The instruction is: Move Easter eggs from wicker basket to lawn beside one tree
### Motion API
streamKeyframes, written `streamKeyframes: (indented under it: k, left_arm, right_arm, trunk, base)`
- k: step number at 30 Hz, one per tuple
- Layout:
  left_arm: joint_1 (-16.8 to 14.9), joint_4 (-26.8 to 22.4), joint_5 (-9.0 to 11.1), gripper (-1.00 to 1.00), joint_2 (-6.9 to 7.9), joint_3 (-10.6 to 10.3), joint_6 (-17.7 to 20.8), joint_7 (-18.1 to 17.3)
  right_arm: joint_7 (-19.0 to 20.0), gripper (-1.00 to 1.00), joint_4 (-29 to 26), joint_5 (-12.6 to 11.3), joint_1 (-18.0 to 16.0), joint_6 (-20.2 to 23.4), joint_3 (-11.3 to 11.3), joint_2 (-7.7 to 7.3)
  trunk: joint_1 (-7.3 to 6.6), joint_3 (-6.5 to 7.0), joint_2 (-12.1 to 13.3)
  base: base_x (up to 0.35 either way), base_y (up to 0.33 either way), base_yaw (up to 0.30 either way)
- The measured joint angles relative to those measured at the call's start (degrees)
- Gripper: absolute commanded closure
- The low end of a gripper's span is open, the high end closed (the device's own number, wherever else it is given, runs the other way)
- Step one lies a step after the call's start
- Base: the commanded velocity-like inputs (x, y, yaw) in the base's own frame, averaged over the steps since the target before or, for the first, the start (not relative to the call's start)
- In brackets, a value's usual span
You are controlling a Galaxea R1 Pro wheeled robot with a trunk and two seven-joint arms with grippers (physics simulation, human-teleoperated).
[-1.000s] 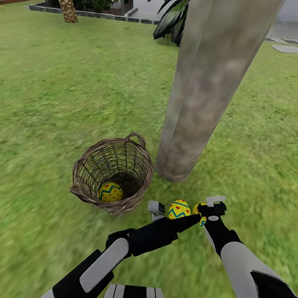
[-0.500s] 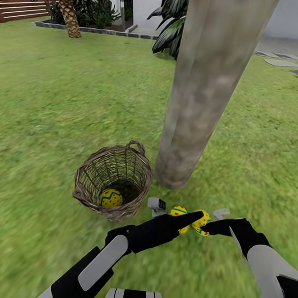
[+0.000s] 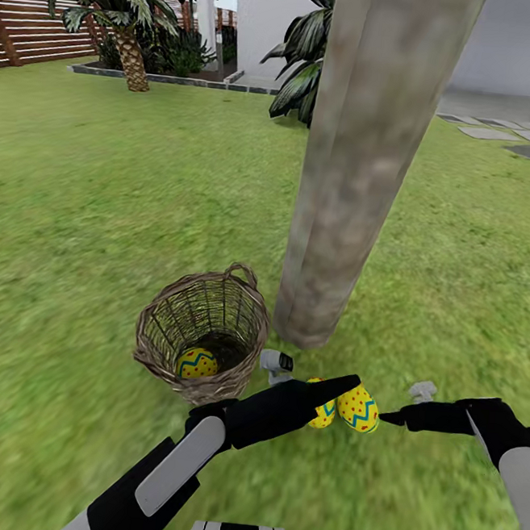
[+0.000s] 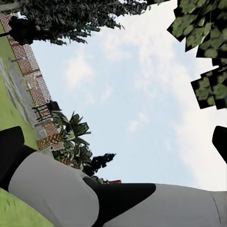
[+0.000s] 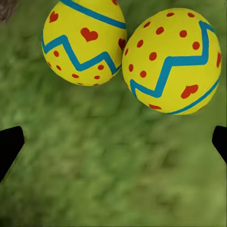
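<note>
A thick mottled grey-brown tree [image 3: 338, 183] rises from the lawn [image 3: 101, 201] in the head view. The brown wicker basket [image 3: 202, 324] stands just left of its base, with one yellow Easter egg [image 3: 197, 364] inside. Two more eggs lie touching on the grass in front of the trunk: one egg [image 3: 358, 408] [image 5: 172, 61] in full sight, the other egg [image 3: 321, 414] [image 5: 82, 42] partly behind my left arm. My right gripper [image 3: 405, 404] [image 5: 113, 146] is open, a little to the right of them, holding nothing. My left gripper [image 3: 318, 388] hovers open over the eggs.
A short palm [image 3: 128, 41] with dark bushes, a brown slatted fence [image 3: 29, 23] and a white house wall [image 3: 264, 22] stand far back. Paving slabs [image 3: 504, 138] lie at the far right. Open grass stretches on all sides.
My right gripper let go of the egg and drew back to the right; that egg now rests by the other one. The head camera tilted up, shifting the whole picture.
</note>
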Motion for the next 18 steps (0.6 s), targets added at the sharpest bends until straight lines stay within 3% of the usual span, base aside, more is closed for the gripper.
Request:
streamKeyframes:
  k: [2, 4, 9, 18]
  left_arm:
    - [0.0, -0.4, 0.2, -1.00, 0.70, 0.0, 0.8, -0.1]
    - [0.0, -1.2, 0.3, -1.00, 1.19, 0.4, 5.4, -0.2]
    - [0.0, -1.5, 0.3, -1.00, 1.18, 1.4, 9.1, -0.1]
    - [0.0, -2.1, 0.3, -1.00, 1.46, 2.7, 9.6, -0.2]
  right_arm:
    - [2.3, -1.00, 0.0, 0.0, 0.0, 0.0, -2.1, -0.24]
    - [3.6, -1.00, 0.0, 0.0, 0.0, -0.1, -3.5, -0.35]
    - [4.8, -1.00, 0.1, -0.1, 0.0, -0.1, -4.0, -0.34]
    - [10.1, -1.00, 0.8, -0.3, 0.1, -0.1, -4.0, -0.07]
  trunk:
    - [-0.05, 0.44, 0.0]
    - [-0.10, 0.89, 0.1]
    - [-0.23, 2.00, 0.1]
    - [-0.46, 3.99, 0.2]
  base:
    - [0.000, 0.000, 0.000]
    - [0.000, 0.000, 0.000]
    - [0.000, 0.000, 0.000]
    - [0.000, 0.000, 0.000]
